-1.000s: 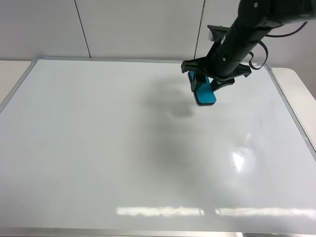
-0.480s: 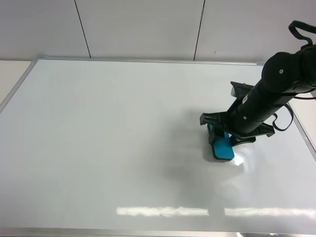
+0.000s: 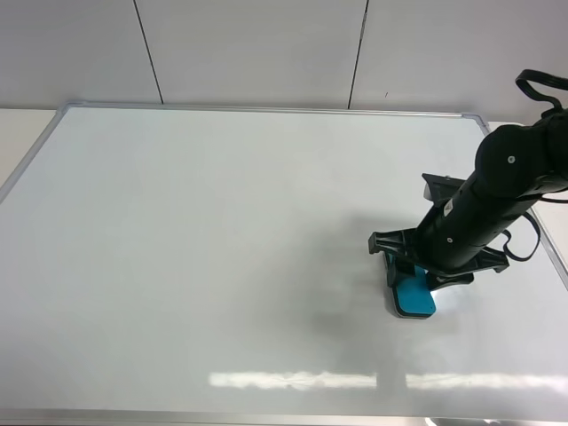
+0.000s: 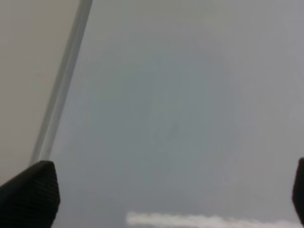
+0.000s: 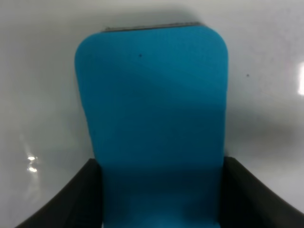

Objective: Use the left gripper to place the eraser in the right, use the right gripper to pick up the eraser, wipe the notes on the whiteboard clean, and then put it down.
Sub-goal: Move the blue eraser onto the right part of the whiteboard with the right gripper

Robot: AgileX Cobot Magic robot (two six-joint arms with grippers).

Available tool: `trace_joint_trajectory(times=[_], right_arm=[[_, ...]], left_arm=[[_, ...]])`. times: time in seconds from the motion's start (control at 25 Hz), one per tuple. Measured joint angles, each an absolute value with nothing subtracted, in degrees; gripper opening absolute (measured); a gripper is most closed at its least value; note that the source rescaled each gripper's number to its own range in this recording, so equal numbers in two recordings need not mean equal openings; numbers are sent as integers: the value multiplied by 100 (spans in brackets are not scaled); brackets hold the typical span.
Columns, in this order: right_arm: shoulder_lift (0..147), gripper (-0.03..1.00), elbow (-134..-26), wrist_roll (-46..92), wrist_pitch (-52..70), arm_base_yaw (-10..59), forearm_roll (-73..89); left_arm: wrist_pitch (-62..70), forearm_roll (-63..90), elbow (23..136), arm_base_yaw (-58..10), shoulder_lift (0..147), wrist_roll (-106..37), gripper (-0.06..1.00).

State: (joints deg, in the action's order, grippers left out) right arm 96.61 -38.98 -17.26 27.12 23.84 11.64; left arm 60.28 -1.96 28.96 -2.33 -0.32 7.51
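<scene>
The teal-blue eraser [image 3: 414, 295] is at the lower right of the whiteboard [image 3: 222, 248], flat against its surface as far as I can tell. My right gripper [image 3: 414, 277] is shut on it. In the right wrist view the eraser [image 5: 154, 104] fills the middle between the two black fingers [image 5: 71, 199], with its dark felt edge against the white board [image 5: 38, 47]. No red notes show anywhere on the board. My left gripper [image 4: 164, 194] is open and empty over the board [image 4: 190, 95] near its silver frame [image 4: 61, 90]. It is out of the exterior view.
The cream tabletop [image 3: 16, 133] shows beyond the board's left and right edges. A pale panelled wall [image 3: 266, 44] stands behind the board. The right arm [image 3: 515, 169] reaches in from the right edge.
My right gripper has carried the eraser from the upper right of the board down toward the lower right, and it now sits lower against the surface.
</scene>
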Motion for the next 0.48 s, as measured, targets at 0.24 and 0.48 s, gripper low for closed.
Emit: trace_joint_trajectory(times=[0.24, 0.48], right_arm=[[9661, 28, -3898, -1736, 2639, 2424, 1156], [9216, 96, -3898, -1695, 2568, 2416, 1116]], left_arm=[[6028, -196, 2896, -233, -32, 751, 100], [6028, -196, 2896, -233, -32, 751, 100]])
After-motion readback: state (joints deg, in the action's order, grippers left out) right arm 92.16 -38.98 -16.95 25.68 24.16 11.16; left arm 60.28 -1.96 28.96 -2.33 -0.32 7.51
